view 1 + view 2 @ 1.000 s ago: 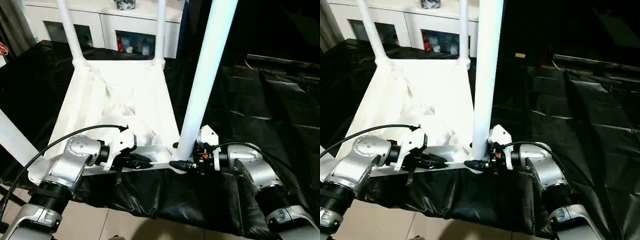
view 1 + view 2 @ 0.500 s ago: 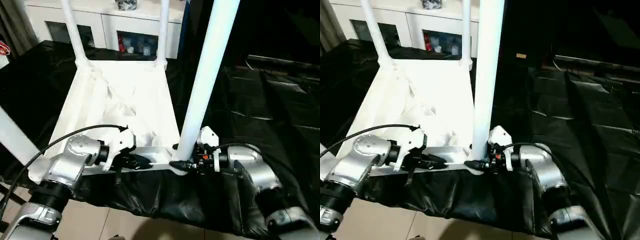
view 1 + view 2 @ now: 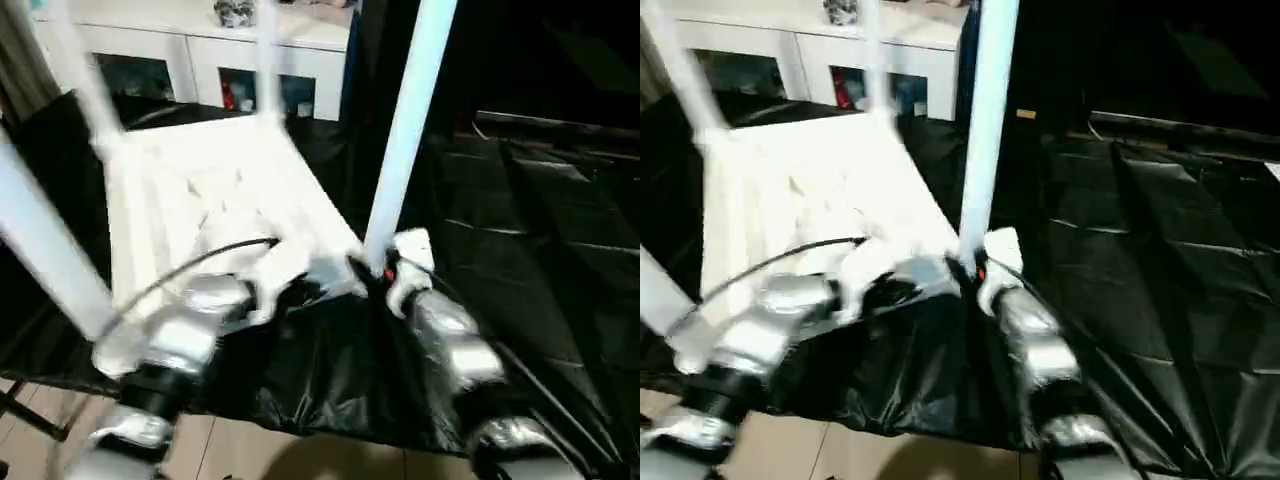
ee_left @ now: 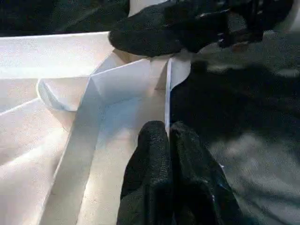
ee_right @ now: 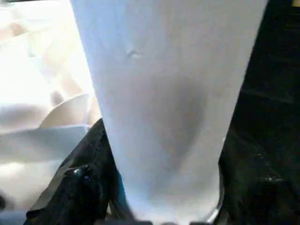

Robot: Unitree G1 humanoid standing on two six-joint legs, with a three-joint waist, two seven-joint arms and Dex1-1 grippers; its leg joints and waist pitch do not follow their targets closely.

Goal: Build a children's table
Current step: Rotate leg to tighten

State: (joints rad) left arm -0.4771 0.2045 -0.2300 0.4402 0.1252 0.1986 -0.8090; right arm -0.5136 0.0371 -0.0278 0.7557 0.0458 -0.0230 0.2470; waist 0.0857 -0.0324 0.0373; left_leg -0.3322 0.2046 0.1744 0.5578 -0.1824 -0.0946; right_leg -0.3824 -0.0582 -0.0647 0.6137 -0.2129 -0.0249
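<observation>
Children's table (image 3: 215,195) inverted on black-sheeted tabletop (image 3: 540,240), four legs up. Left gripper (image 4: 169,140) fingers pinch rim; right gripper (image 5: 159,206) fingers clamp near leg (image 3: 405,140). Flipping upright apparently remains.

Both arms low and forward, grippers meeting at one near corner.

Left gripper (image 4: 168,140) has its two black fingers pressed together, pinching a thin white edge. Right gripper (image 5: 159,187) has a finger (image 5: 79,183) on either side of a white tube. Silver forearms angle inward, left arm (image 3: 185,330), right arm (image 3: 445,335).
</observation>
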